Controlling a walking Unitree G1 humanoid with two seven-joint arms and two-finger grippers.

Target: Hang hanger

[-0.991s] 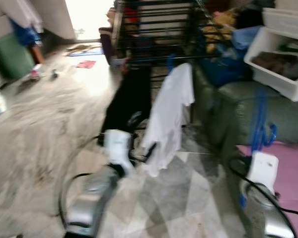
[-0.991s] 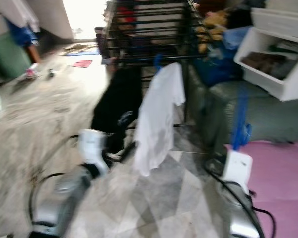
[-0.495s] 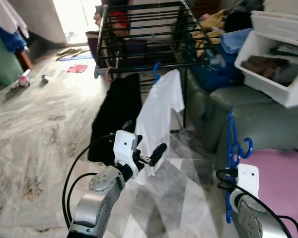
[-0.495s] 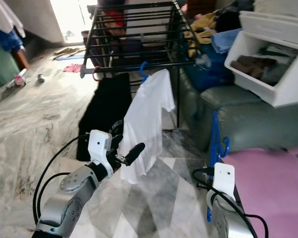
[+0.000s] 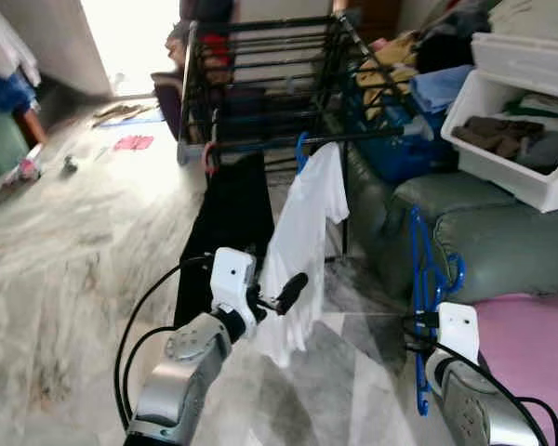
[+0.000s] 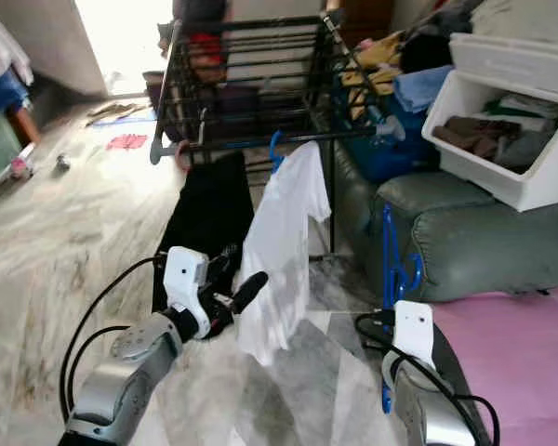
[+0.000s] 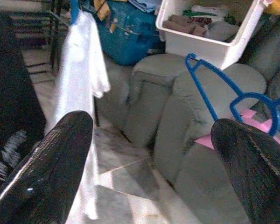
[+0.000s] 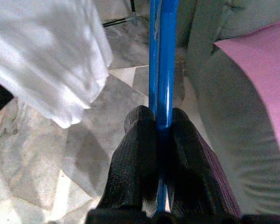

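Since 0.5 s ago the whole view has shifted a little, so the camera moved w/ the robot; the drying rack (image 5: 279, 84) now stands slightly lower in the picture, and the arms keep nearly the same pose.

Right gripper (image 8: 157, 140) is clamped on the blue hanger (image 5: 426, 279), fingers pressed on the bar from both sides. It holds the hanger on end just beside the grey-green sofa (image 5: 465, 223), hook to the right, near the pink cover (image 5: 539, 334). Left gripper (image 5: 284, 295) carries nothing; its fingers are spread wide apart, close in front of the white shirt (image 5: 302, 246) that hangs from the front rail next to a black garment (image 5: 228, 223).

Risks, as I judge: the grip is low on a thin bar, so the hanger can swing or turn in the fingers when the arm lifts, and the hook may miss the rail. The hanger can also catch on the sofa edge or snag the white shirt. The left fingers are so near the shirt that they could drag it off.

Room: free rail is to the right of the shirt's hanger, but the sofa and the blue bin (image 5: 391, 149) make this side narrow. Marble floor (image 5: 74, 242) to the left is much more open
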